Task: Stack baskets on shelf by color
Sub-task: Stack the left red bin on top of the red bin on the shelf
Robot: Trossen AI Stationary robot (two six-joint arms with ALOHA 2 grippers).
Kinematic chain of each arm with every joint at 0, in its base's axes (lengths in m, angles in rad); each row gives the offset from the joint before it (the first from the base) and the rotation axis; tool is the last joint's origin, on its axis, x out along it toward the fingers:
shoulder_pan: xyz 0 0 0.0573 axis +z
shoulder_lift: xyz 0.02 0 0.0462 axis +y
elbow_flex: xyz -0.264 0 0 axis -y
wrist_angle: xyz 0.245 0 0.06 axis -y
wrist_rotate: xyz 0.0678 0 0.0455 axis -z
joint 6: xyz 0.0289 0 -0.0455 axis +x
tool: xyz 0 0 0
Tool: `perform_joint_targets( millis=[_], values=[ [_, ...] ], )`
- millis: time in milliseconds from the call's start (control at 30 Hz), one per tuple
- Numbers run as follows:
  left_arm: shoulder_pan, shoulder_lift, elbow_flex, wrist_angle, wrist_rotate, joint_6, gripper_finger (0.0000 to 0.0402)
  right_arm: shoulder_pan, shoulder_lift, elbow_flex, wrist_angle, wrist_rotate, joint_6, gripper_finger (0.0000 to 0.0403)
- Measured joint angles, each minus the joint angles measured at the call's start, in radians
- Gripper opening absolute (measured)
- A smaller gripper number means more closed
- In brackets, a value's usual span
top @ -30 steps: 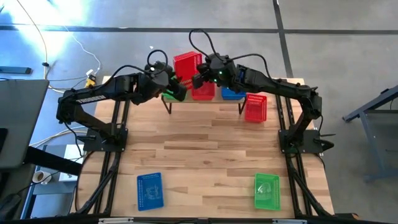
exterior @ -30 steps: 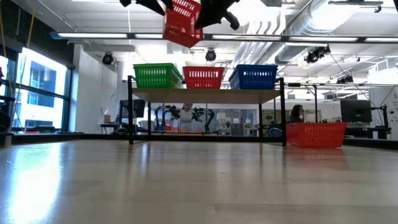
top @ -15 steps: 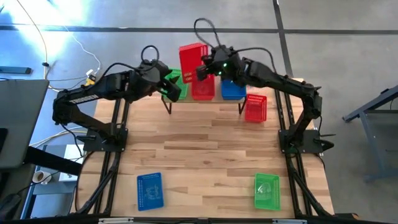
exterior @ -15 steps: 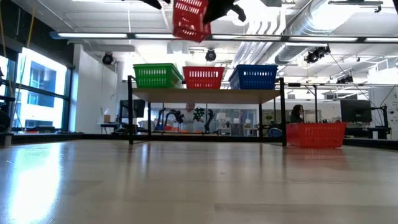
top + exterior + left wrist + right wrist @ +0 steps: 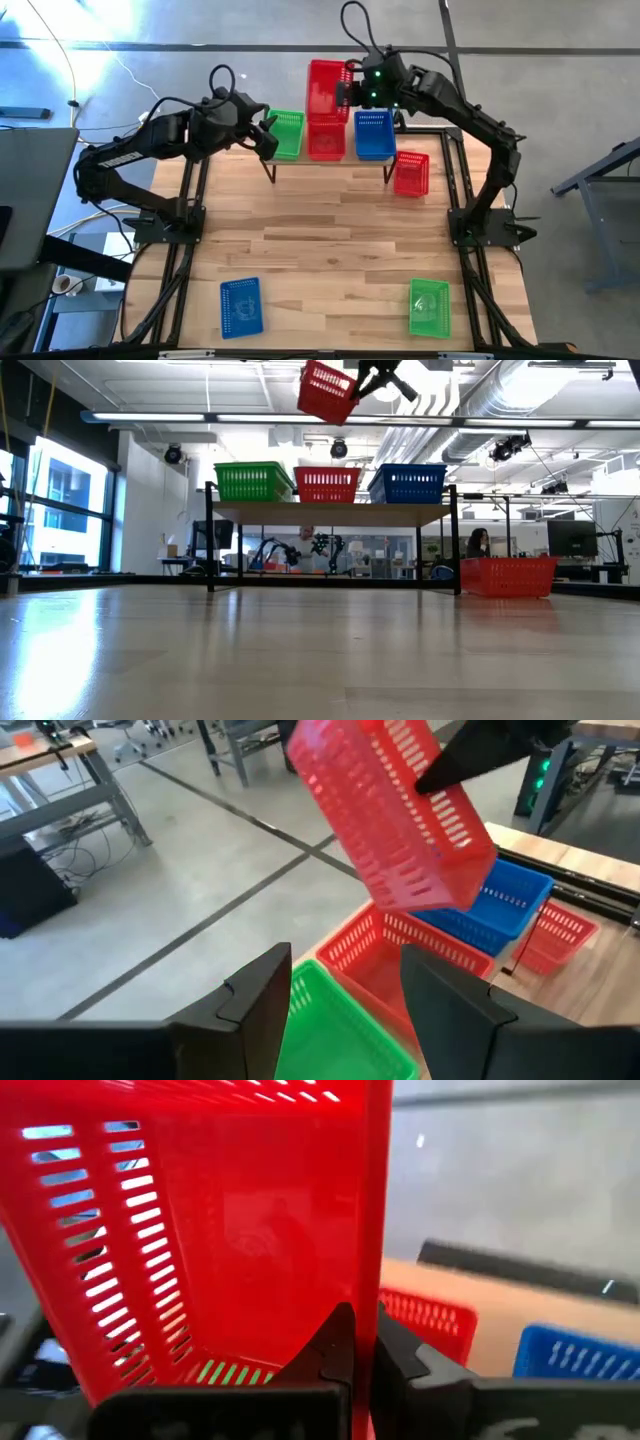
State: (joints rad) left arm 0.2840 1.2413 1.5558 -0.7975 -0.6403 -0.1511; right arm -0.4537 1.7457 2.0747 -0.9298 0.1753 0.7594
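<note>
Since the earlier frame, the right gripper has carried the held red basket rearward, jaws pinching its rim, tilted above the shelf. Left gripper has drawn back, jaws spread, beside the shelf's green basket. Red basket and blue basket sit below; another red basket stands near the table's right edge.

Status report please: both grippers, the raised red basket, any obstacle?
Right gripper shut on raised red basket, tilted above shelf. Left gripper open beside green basket. Nothing seen blocking.
</note>
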Motion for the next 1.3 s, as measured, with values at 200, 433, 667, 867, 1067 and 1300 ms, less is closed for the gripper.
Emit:
perform_joint_targets(
  millis=[200,433,667,867,1067,1300],
  values=[
    [0.0,-0.009,0.0,-0.028,0.0,0.024,0.0175,-0.05,0.04,-0.001,-0.055,-0.217,0.167,0.0],
    [0.0,-0.009,0.0,-0.1,0.0,0.025,0.0175,-0.057,0.095,-0.001,-0.123,-0.366,0.209,0.0],
    [0.0,-0.008,0.0,-0.129,0.001,0.025,0.0175,-0.072,0.133,-0.002,-0.222,-0.355,0.177,0.0],
    [0.0,-0.008,0.0,-0.129,0.001,0.025,0.0175,-0.091,0.143,-0.002,-0.215,-0.351,0.164,0.0],
    [0.0,-0.008,0.0,-0.129,0.0,0.025,0.0175,-0.096,0.169,-0.002,-0.224,-0.363,0.139,0.0],
    [0.0,-0.008,0.0,-0.131,0.001,0.025,0.0175,-0.096,0.186,-0.002,-0.242,-0.379,0.13,0.0]
  ],
)
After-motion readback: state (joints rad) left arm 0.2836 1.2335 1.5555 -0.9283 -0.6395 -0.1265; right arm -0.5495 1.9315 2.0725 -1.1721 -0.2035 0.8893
